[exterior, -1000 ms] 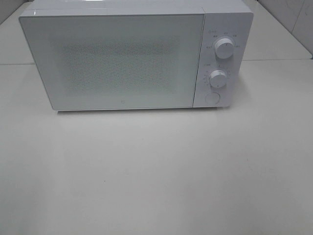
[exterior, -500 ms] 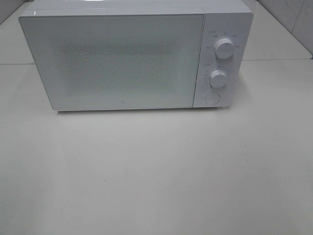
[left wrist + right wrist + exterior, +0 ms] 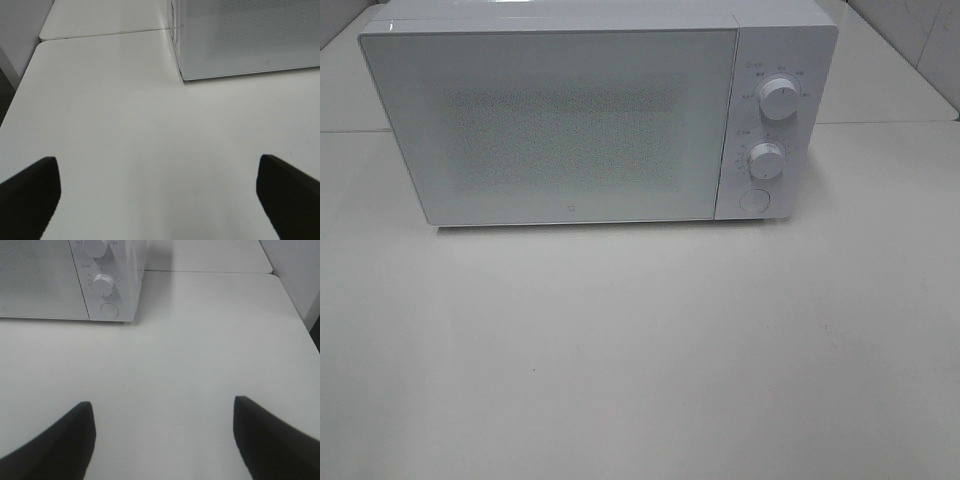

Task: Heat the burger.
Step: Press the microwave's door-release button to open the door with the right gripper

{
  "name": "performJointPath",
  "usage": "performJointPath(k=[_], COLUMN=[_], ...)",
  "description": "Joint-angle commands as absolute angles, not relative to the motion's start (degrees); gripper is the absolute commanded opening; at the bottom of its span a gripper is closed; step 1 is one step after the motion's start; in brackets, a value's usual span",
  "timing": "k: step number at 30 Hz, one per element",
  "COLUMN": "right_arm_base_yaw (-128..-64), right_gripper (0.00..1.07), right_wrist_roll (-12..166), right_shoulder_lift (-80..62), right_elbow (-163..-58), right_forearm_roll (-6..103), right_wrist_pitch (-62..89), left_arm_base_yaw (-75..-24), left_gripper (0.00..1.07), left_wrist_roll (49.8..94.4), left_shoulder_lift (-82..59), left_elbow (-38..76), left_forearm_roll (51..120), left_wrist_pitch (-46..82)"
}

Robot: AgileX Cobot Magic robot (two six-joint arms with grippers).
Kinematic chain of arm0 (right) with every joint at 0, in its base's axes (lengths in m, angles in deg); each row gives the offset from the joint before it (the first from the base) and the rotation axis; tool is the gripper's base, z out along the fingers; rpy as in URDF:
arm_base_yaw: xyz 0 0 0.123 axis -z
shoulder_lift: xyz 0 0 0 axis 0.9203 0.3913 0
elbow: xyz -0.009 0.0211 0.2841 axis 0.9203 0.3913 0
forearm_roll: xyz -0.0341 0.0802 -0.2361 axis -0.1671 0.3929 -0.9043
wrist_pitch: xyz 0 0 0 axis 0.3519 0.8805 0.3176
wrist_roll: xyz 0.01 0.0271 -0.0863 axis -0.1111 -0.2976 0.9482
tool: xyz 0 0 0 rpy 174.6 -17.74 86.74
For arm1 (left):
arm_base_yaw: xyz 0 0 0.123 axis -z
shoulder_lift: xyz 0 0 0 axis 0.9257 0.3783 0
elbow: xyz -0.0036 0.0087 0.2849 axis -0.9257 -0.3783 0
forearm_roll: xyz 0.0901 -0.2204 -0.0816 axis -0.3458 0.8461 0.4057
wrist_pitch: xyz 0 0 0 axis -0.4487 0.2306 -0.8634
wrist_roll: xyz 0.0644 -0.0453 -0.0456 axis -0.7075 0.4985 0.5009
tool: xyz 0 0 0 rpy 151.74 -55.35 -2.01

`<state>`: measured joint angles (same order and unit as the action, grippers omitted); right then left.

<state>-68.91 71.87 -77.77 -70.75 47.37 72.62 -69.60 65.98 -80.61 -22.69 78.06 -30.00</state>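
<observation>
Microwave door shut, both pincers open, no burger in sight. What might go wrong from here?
1. The burger shows in no view and the microwave door looks opaque, so heating may start with nothing confirmed inside.
2. The lower knob and round button sit close together; the wide-open right pincer might nudge the wrong one.

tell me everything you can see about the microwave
The microwave is a white box standing upright on the white table, front toward the high camera. Its door is shut and glossy, with a dotted mesh window; nothing inside can be made out. The control panel on the right carries an upper knob, a lower knob and a round button. Only the table touches it.
</observation>
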Motion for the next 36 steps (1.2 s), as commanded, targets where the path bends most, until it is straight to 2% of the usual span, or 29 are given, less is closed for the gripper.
performJointPath(k=[1, 17, 21, 26, 28, 29, 31, 32, 34, 35, 36], right_arm_base_yaw=[-68.5, -68.5, -68.5, -68.5, -68.5, -68.5, -68.5, -68.5, -68.5, -68.5, -68.5], right_gripper=[0.76, 0.76, 0.76, 0.7, 0.58, 0.58, 0.4, 0.4, 0.11, 0.11, 0.04], right_wrist_roll=[72.4, 72.4, 72.9, 73.8, 75.8, 75.8, 77.4, 77.4, 79.3, 79.3, 79.6], right_shoulder_lift=[-79.4, -76.4, -73.4, -67.9, -63.6, -63.6, -59.0, -59.0, -53.0, -53.0, -51.4], right_elbow=[-70.7, -71.4, -72.4, -72.5, -72.5, -72.5, -72.0, -72.0, -70.1, -70.1, -69.4], right_forearm_roll=[47.5, 47.5, 47.5, 47.4, 47.5, 47.5, 47.5, 47.5, 47.5, 47.5, 47.5], right_wrist_pitch=[72.2, 71.3, 68.2, 57.6, 51.8, 51.8, 45.2, 45.2, 36.3, 36.3, 33.1], left_arm_base_yaw=[-69.7, -69.7, -69.7, -69.7, -69.7, -69.7, -69.7, -69.7, -69.7, -69.7, -69.7], left_gripper=[1.01, 1.01, 1.01, 1.01, 1.01, 1.01, 1.01, 1.01, 1.01, 1.01, 1.01], left_wrist_roll=[66.2, 66.2, 66.2, 66.2, 66.2, 66.2, 66.2, 66.2, 66.2, 66.2, 66.2], left_shoulder_lift=[-81.6, -81.6, -81.6, -81.6, -81.6, -81.6, -81.6, -81.6, -81.6, -81.6, -81.6], left_elbow=[-22.9, -22.9, -22.9, -22.9, -22.9, -22.9, -22.9, -22.9, -22.9, -22.9, -22.9], left_forearm_roll=[78.2, 78.2, 78.2, 78.2, 78.2, 78.2, 78.2, 78.2, 78.2, 78.2, 78.2], left_wrist_pitch=[-29.7, -29.7, -29.7, -29.7, -29.7, -29.7, -29.7, -29.7, -29.7, -29.7, -29.7])
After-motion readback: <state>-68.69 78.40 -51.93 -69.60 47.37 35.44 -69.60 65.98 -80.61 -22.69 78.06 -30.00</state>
